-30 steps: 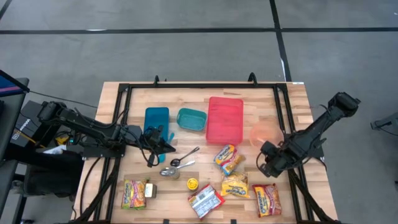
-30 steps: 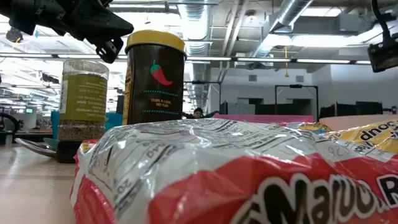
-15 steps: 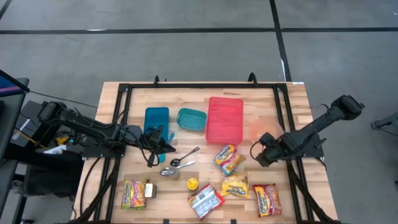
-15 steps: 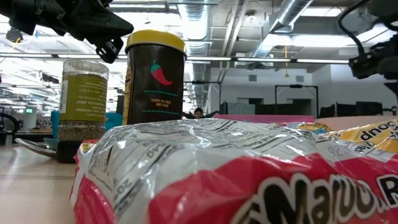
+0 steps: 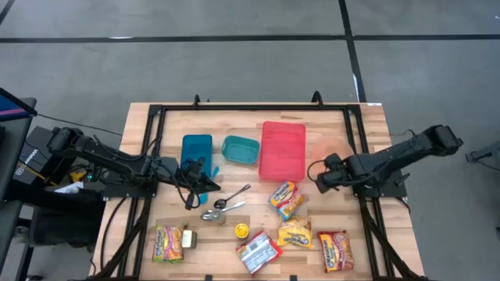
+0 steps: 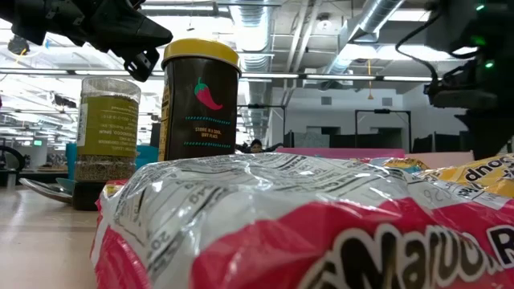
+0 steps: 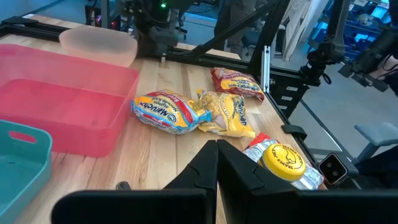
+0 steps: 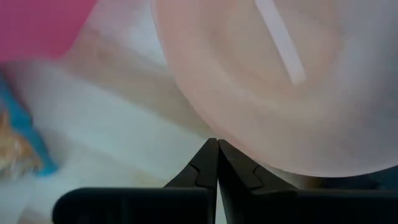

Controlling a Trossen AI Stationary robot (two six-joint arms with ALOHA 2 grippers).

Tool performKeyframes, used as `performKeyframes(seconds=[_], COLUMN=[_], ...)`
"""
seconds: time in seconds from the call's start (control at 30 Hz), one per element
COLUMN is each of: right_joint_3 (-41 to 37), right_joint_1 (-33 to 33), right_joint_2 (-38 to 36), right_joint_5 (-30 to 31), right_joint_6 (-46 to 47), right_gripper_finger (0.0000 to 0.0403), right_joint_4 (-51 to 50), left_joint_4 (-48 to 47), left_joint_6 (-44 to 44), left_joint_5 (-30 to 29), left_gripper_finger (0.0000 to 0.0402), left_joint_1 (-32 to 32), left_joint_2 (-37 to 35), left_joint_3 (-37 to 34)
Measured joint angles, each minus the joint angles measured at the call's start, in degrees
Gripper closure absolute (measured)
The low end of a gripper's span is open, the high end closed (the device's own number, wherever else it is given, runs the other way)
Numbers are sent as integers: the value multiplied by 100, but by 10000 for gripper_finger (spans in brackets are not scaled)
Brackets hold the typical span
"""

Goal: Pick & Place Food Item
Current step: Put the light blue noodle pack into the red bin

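Observation:
Several noodle packets lie flat on the near half of the table: one in the middle, one nearer, one near right, one and one near left. My right gripper is shut with nothing in it and points steeply down over the near-left rim of a pale pink bowl; in its wrist view the shut tips stand at the bowl edge. My left gripper waits shut and bare beside the blue tub, pointing toward the packets.
A red tray and a teal bin stand at the far middle. Two spoons and a yellow-lidded jar lie near the centre. Black frame rails run along both sides. The low view shows two spice jars behind a packet.
My right gripper has swung from just in front of the pale bowl toward the far edge, ending at the bowl's rim, rolling its wrist on the way. It has stayed shut. No object has moved.

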Motion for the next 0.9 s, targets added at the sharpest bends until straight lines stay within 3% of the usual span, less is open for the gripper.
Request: performKeyframes(seconds=[0.5,0.7,0.9], right_joint_3=[-2,-2,-2], right_joint_1=[-1785,-1824,-1350], right_joint_2=[0,0,-8], right_joint_5=[295,73,-471], right_joint_6=[-1536,-1867,-1905], right_gripper_finger=[400,400,400], right_joint_4=[161,510,704], left_joint_4=[-2,-4,-4], left_joint_6=[1,2,1], left_joint_5=[2,2,4], left_gripper_finger=[402,402,402], left_joint_1=[0,0,1], left_joint_2=[0,0,0], left_joint_3=[0,0,0])
